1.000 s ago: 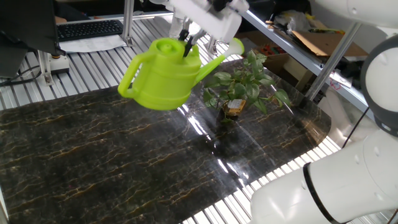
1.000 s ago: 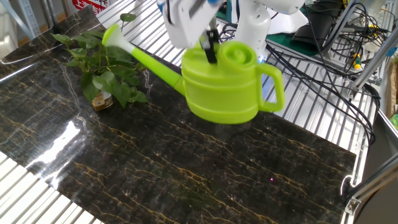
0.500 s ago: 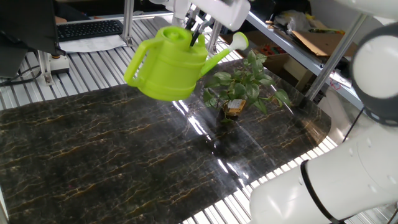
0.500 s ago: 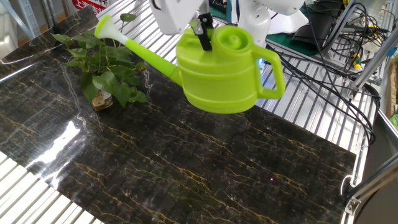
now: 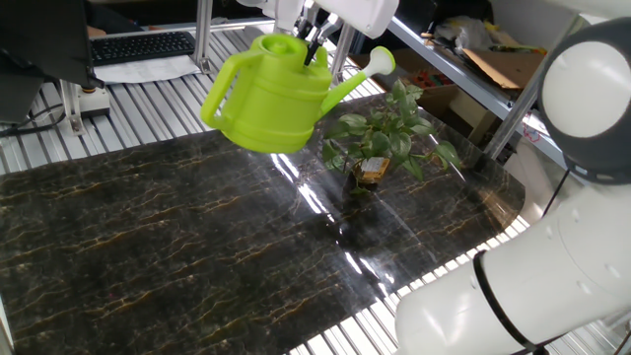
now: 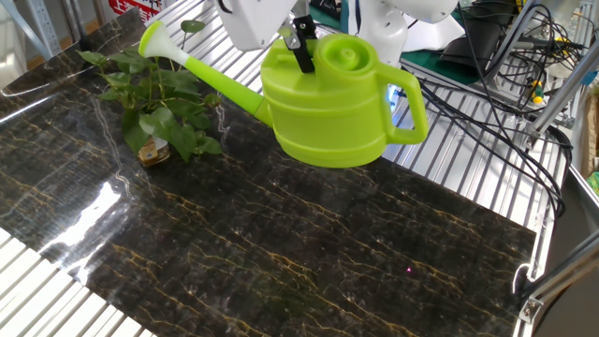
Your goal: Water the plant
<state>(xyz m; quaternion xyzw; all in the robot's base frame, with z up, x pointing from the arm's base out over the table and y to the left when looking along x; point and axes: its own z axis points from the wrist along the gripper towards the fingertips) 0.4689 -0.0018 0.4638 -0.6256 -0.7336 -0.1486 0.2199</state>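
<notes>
Nearest in the one fixed view lay the dark, gold-veined marble-patterned tabletop [image 5: 177, 247], glossy and bare across its front. Beyond it, held clear of the surface, hung the lime-green plastic watering can [image 5: 266, 99], its loop handle pointing away from the plant and its long spout rising toward it. Farther still, near the tabletop's far edge, stood the small leafy green houseplant with broad pointed leaves in its little brownish pot [image 5: 380, 148], upright and untouched.

The likeliest trouble, as I judged it, was a pour that missed. The spout's flared tip [image 6: 153, 39] sat above the outer leaves rather than over the pot, and it was higher than the can's body, so the can would have to tip a good deal before anything flowed. Water falling from there could run off the leaves onto the slick tabletop instead of reaching the soil. A second risk was the spout sweeping into the thin, sprawling stems and tipping the light pot. A third was the grip: the can was caught only at its top rim, so a full can could swing or slip as it tilted.

The white two-finger hand [image 6: 301, 49] came down from above, its dark fingers closed narrowly on the rim beside the can's round filler opening, carrying the can's whole weight.
</notes>
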